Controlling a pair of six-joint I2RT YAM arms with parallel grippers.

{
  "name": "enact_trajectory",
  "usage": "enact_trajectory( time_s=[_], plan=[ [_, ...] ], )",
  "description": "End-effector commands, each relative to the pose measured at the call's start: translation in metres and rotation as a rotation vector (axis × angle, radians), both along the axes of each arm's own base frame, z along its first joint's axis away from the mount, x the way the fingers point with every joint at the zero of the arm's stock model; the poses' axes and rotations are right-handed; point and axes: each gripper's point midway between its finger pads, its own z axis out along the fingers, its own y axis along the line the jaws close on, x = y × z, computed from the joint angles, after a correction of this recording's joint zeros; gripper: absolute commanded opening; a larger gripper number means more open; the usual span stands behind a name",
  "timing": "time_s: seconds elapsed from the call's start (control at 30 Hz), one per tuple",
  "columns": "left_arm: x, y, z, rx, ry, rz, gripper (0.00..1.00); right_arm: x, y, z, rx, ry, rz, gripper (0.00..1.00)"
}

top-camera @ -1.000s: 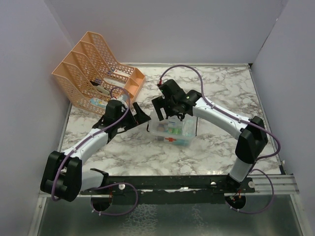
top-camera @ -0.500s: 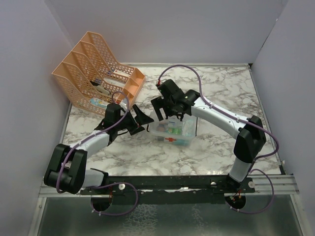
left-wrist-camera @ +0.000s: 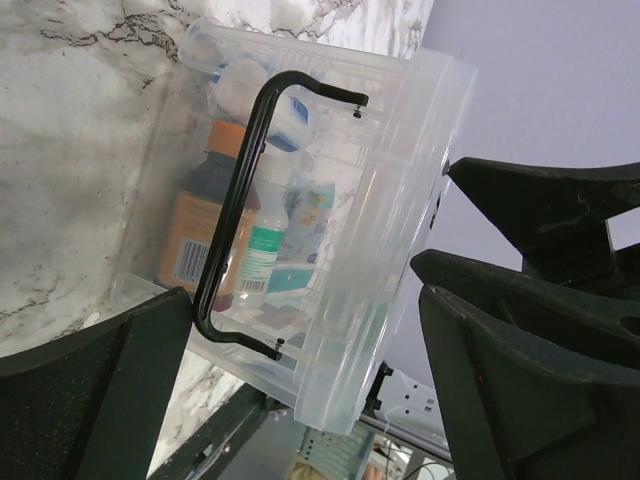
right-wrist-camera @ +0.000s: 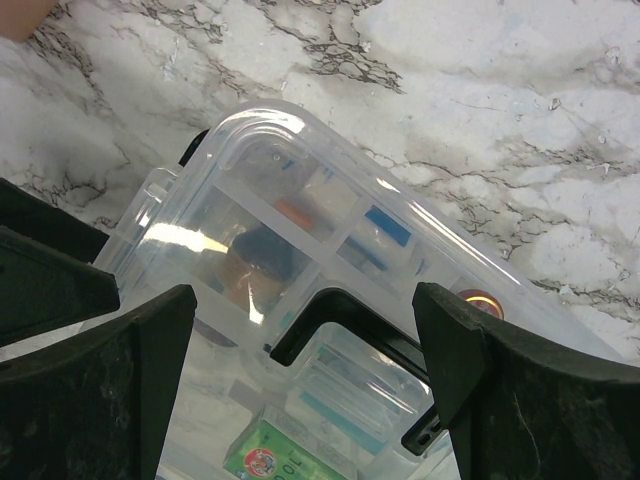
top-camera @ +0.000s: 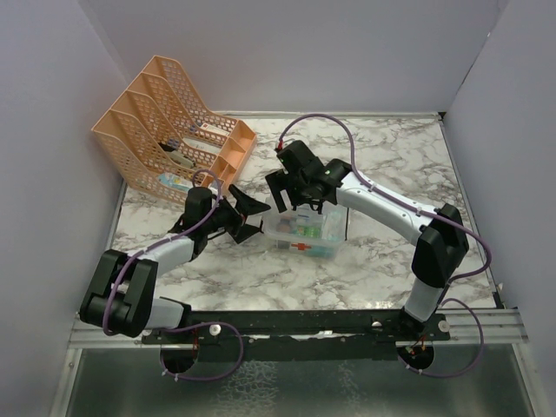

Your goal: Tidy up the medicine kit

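Now my right gripper [top-camera: 297, 204], fingers apart, hangs over the clear plastic medicine kit [top-camera: 311, 239]. My left gripper [top-camera: 253, 217], also apart, sits beside its left end.

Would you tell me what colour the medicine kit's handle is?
The handle is black; the left wrist view shows it best.

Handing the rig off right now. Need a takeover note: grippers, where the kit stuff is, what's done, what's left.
Left gripper: open, empty, pointed at the left end of the small clear plastic medicine kit box.
Right gripper: open, empty, hovering over the kit's black handle.
Kit: mid-table on the marble top, lid appears on, bottles and packets inside.
Peach mesh file rack: back left, a few small items in it.
Left to do: probably move those items into the kit. Latch state unclear.
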Motion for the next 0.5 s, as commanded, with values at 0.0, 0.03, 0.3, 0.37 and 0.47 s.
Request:
enact_trajectory(
  time_s=[0.0, 0.03, 0.3, 0.37, 0.47],
  plan=[
    [0.0042, -0.0061, 0.0149, -0.072, -0.011, 0.001, 0.99, -0.0333, -0.0248, -0.0639, -0.163, 0.188, -0.009, 0.9],
    [0.0046, -0.0061, 0.0135, -0.072, -0.004, 0.004, 0.99, -0.0334, -0.0243, -0.0637, -0.161, 0.187, -0.009, 0.9],
    [0.0096, -0.0101, 0.0133, -0.069, -0.012, -0.014, 0.99, -0.0323, -0.022, -0.0629, -0.148, 0.182, -0.016, 0.89],
    [0.0118, -0.007, 0.0104, -0.054, -0.018, 0.007, 0.99, -0.0317, -0.0207, -0.0613, -0.14, 0.179, -0.017, 0.89],
    [0.0095, -0.0088, 0.0084, -0.059, 0.001, 0.012, 0.99, -0.0314, -0.0203, -0.0601, -0.137, 0.175, -0.018, 0.89]
  ],
)
